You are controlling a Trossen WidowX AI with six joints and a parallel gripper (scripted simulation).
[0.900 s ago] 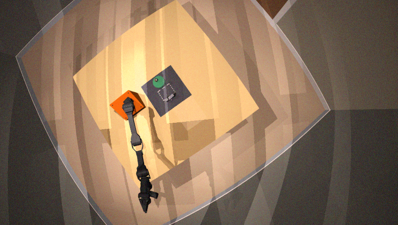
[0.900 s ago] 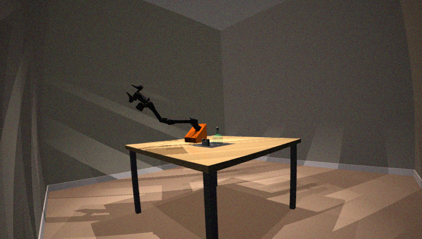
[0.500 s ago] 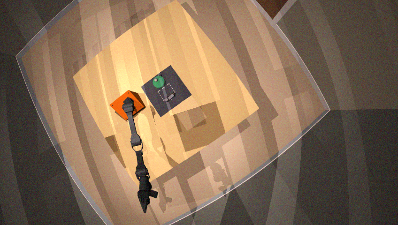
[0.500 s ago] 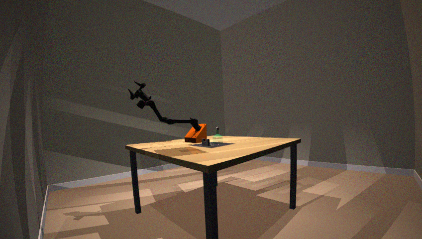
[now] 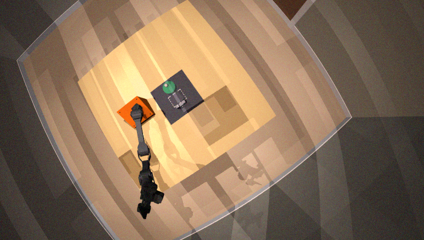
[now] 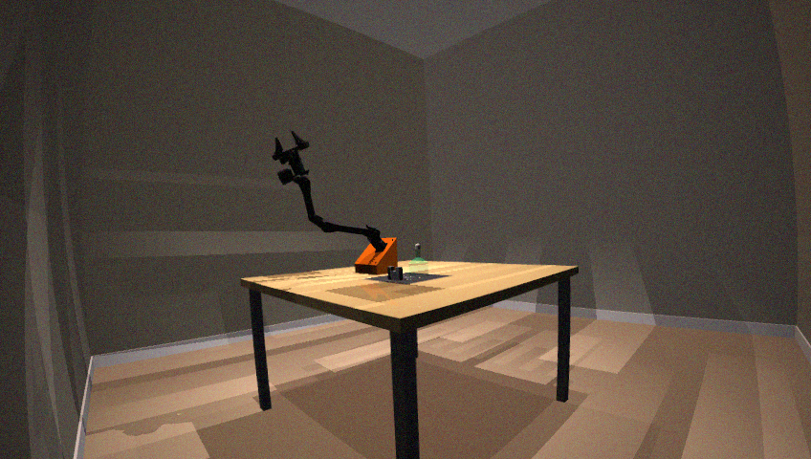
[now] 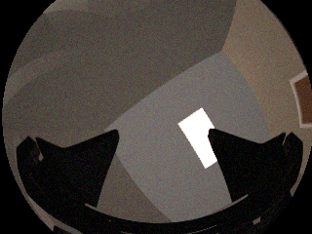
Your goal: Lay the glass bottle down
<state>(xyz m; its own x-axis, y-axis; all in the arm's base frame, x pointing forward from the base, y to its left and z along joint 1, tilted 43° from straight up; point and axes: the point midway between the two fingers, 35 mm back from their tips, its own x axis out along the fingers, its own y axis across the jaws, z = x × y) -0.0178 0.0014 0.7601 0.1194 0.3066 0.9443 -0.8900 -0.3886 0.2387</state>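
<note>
The green glass bottle [image 5: 170, 88] [image 6: 418, 265] stands upright near the middle of one edge of the dark mat [image 5: 191, 86], beside the dashed outline [image 5: 169, 100]. The grey U-shaped rest [image 5: 180, 104] [image 6: 394, 273] stands on the mat at the end of the outline away from the bottle. My gripper [image 6: 286, 136] [image 7: 164, 135] is open and empty. It is raised high in the air, pointing up, beyond the table's edge and far from the bottle. The wrist view shows only walls, ceiling and a bright ceiling panel between the fingers.
The arm's orange base [image 5: 126, 112] [image 6: 372, 258] stands on the wooden table [image 5: 238, 118] [image 6: 489, 284] close beside the mat. The arm reaches away from the mat, over the table's edge. Shadows of the arm fall across the table and floor.
</note>
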